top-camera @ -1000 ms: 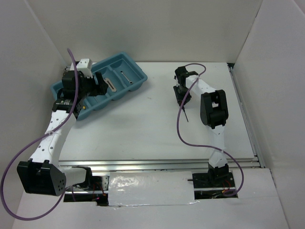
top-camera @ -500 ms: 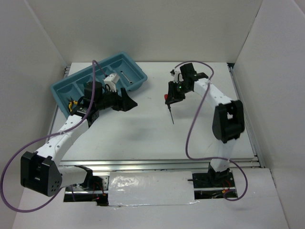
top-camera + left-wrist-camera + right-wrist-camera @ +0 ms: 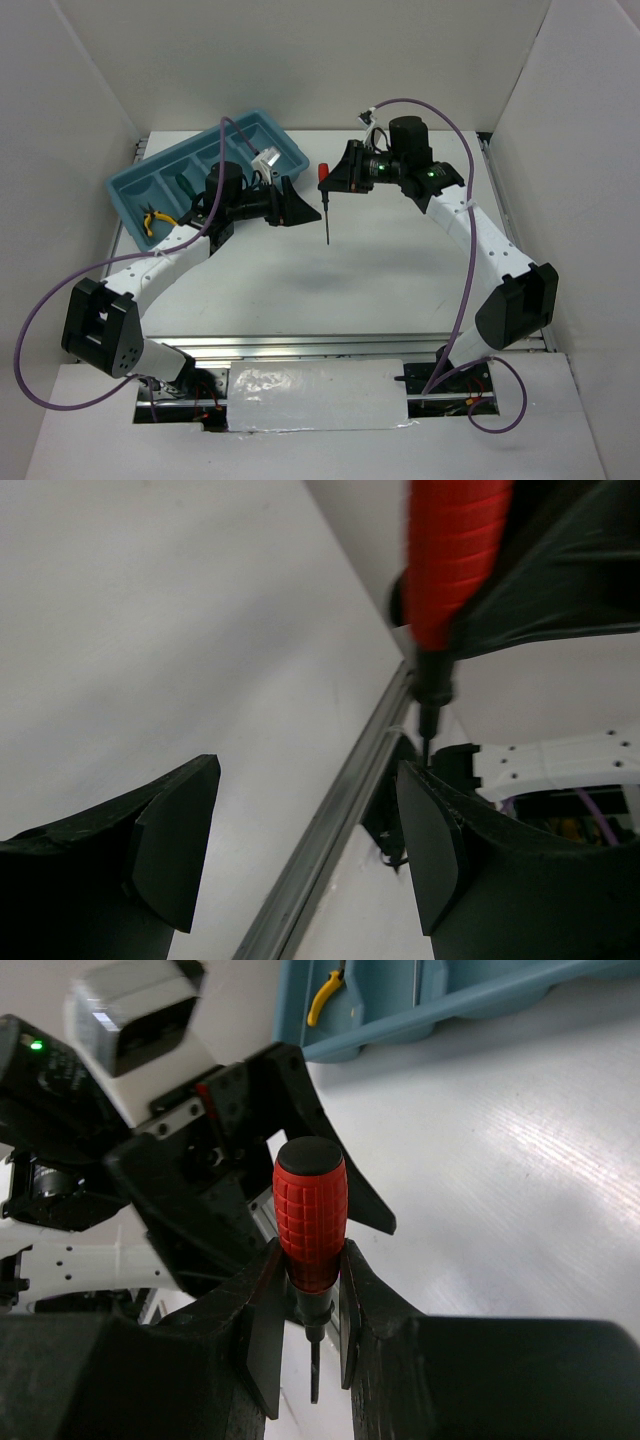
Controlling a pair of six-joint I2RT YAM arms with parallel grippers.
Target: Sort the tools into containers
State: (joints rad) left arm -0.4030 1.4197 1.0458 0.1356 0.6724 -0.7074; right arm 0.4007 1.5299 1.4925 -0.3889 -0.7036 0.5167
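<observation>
From above, the left arm point(image 3: 150, 265) covers the tray's point(image 3: 150, 180) near right part, so what lies in those compartments cannot be told. The green screwdriver point(image 3: 183, 188) shows only partly beside that arm, and the pliers point(image 3: 155, 215) are too small to read beyond their yellow handles. In the left wrist view the red screwdriver point(image 3: 455, 560) is blurred (its handle cut by the top edge), and the left fingers point(image 3: 170, 850) run off the bottom. In the right wrist view the top edge crops tray and pliers; the right fingers point(image 3: 262, 1330) flank the screwdriver's collar.
</observation>
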